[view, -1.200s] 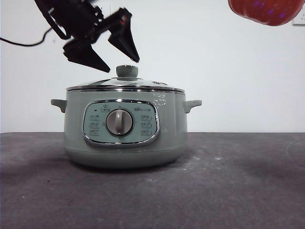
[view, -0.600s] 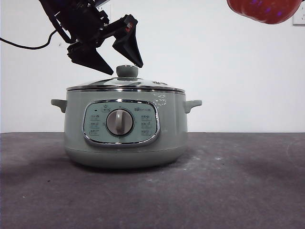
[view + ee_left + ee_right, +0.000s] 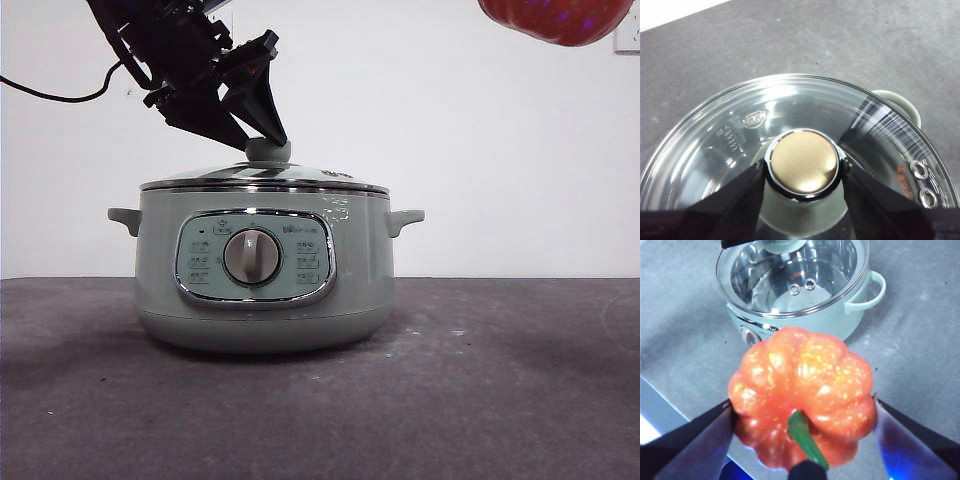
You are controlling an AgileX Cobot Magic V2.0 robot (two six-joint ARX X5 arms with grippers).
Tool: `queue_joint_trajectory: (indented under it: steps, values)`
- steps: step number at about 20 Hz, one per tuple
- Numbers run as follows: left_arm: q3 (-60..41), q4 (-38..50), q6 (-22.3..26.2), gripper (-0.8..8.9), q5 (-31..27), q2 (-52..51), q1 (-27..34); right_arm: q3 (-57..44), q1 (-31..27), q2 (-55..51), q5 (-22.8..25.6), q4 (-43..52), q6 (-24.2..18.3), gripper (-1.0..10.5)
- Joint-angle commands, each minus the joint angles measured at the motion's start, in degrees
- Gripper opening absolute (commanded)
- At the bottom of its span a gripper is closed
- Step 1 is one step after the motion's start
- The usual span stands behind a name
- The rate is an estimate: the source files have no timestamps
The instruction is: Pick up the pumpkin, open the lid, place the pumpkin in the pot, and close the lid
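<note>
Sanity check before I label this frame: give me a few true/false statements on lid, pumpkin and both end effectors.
1. The lid sits on the pot. True.
2. The pumpkin lies inside the pot. False: the right end effector holds it in the air, up and to one side of the pot.
3. The left end effector has its jaws on either side of the lid's knob. True.
4. The lid is lifted clear of the pot. False: its chrome rim rests on the pot.
5. The pot lies tipped on its side. False: it stands upright on the table.
</note>
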Motion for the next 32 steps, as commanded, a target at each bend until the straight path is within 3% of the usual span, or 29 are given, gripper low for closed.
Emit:
queue_joint_trajectory:
  steps: [1,12,21,26,32]
  values:
    - [-0.02,-0.59,0.48,0.14,0.59,0.59,-0.17,0.04,0.09,-0.46,-0.07,0.55,0.37,-0.1]
    - [1.11,1.62,0.22,-0.08,0.59,-1.9,0.04,0.07,0.09,-0.66,-0.07,0.55,0.39,-0.1]
    - [9.79,-5.16,0.26,-0.08,-0.17,-4.48,0.33,0.07,0.09,-0.57,-0.02,1.51,0.7,-0.1]
    - [11.5,-10.12,0.44,-0.08,-0.96,-12.74,3.89,0.07,0.07,2.05,-0.07,8.46,0.85,-0.1]
    - [11.5,-20.72,0.55,-0.08,-0.9,-25.53,9.09,0.63,0.09,13.88,-0.59,22.86,0.83,-0.1]
